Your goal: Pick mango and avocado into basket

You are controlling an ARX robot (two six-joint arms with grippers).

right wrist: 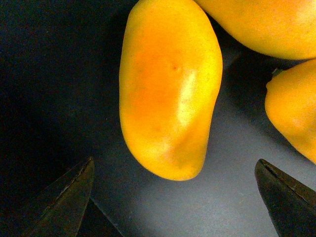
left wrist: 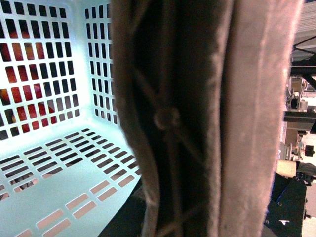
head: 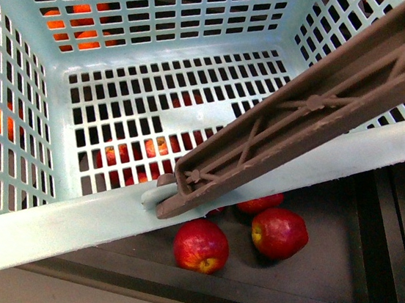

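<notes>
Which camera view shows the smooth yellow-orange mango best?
The right wrist view: the smooth, elongated yellow-orange mango fills the frame, its end flanked by the open right end effector. The left wrist view shows only orange-red patches through the pale aqua slotted basket's walls, unidentifiable; the front view also shows red, apple-like fruit in plain sight beside the basket.

The right gripper (right wrist: 174, 165) was spread wide open, its two dark, tapered fingertips (right wrist: 61, 200) poking in at the lower left and lower right corners of the right wrist frame and gripping nothing. The left gripper's fingers could not be seen in any frame.
</notes>
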